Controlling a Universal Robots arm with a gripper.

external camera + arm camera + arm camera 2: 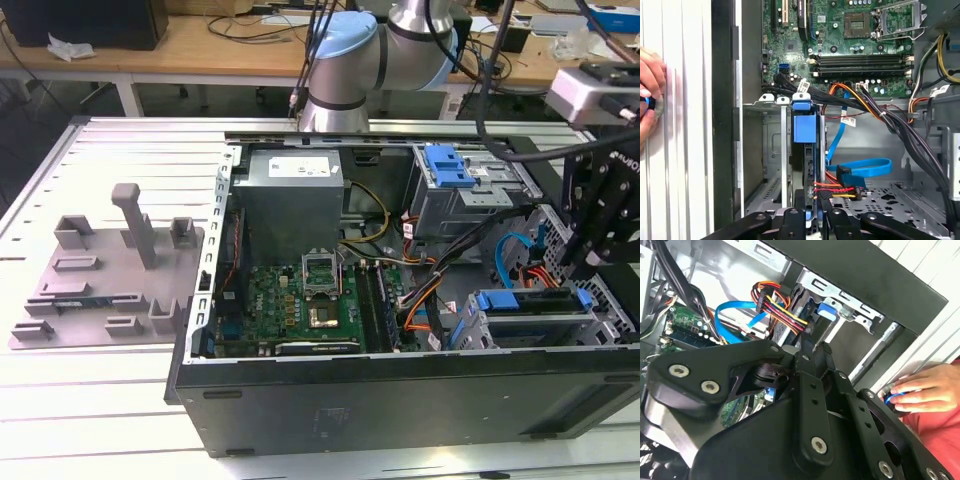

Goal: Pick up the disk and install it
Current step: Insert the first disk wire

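The disk [805,129], silver with a bright blue frame, stands on edge in a slot of the metal drive cage [771,150] at the open computer case's front corner. In the exterior view the disk [520,299] shows as a blue strip in the cage at the exterior view's lower right. My black gripper [810,202] is near the disk, its two fingers part open and not yet touching it. The gripper [578,268] hangs just over the cage. In the second wrist view the gripper [812,352] points into the case, its linkages drawn close together.
A red-yellow-black power cable bundle [840,187] and a thin blue cable [860,167] lie right beside the disk. The motherboard [300,300] covers part of the case floor. A person's hand [650,95] rests on the ribbed table beside the case. A grey fixture plate [110,280] lies at the exterior view's left.
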